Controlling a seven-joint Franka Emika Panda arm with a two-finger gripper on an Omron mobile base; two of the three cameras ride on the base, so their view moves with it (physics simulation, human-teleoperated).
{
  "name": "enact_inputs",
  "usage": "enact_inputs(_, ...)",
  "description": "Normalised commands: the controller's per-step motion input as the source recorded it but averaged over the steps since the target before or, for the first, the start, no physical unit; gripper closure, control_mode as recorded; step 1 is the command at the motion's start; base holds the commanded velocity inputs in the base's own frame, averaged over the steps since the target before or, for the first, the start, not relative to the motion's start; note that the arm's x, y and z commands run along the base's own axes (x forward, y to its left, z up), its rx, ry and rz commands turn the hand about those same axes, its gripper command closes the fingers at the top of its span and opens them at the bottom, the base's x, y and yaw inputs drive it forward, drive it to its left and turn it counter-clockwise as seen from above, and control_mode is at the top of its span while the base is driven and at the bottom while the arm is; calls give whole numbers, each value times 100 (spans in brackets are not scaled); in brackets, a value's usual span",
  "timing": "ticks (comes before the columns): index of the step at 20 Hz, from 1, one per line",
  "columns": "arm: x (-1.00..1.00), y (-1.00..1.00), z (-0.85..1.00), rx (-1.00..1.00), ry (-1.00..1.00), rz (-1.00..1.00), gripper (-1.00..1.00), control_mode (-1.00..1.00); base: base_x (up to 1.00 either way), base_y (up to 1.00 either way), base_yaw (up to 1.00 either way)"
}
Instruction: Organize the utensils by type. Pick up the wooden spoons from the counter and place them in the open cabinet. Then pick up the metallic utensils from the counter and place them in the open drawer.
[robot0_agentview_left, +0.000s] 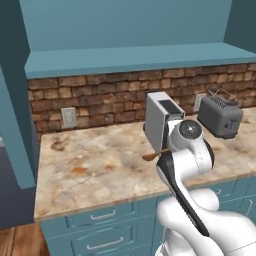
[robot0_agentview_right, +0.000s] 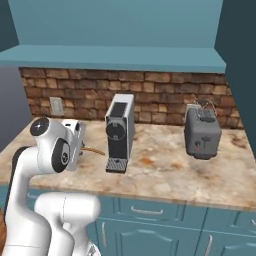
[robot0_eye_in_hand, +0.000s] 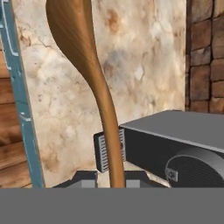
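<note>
A light brown wooden spoon (robot0_eye_in_hand: 94, 83) rises from between my fingertips, and my gripper (robot0_eye_in_hand: 116, 179) is shut on its handle. The spoon hangs above the beige marbled counter (robot0_agentview_left: 90, 165), bowl end (robot0_agentview_left: 150, 156) pointing left of the hand. From the right base view its handle (robot0_agentview_right: 93, 150) pokes out beside the white wrist. The cabinet's teal shelf (robot0_agentview_left: 135, 57) runs above the brick wall, higher than the hand. The metallic utensils and the open drawer are out of view.
A grey coffee machine (robot0_agentview_left: 160, 120) stands right beside the hand, also close in the hand view as a dark box (robot0_eye_in_hand: 175, 144). A grey toaster (robot0_agentview_left: 220, 116) sits farther right. A wall outlet (robot0_agentview_left: 68, 117) is on the brick backsplash. Teal drawer fronts (robot0_agentview_left: 102, 216) line the counter's front.
</note>
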Motion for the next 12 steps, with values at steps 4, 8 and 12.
enact_inputs(4, 0, 0, 0, 0, 0, 0, 100, 100, 40, -16, 4)
enact_inputs(8, 0, 0, 0, 0, 0, 0, 100, 100, 37, -23, 0)
enact_inputs(12, 4, -8, 4, 9, -7, 0, 100, -100, 17, -21, 0)
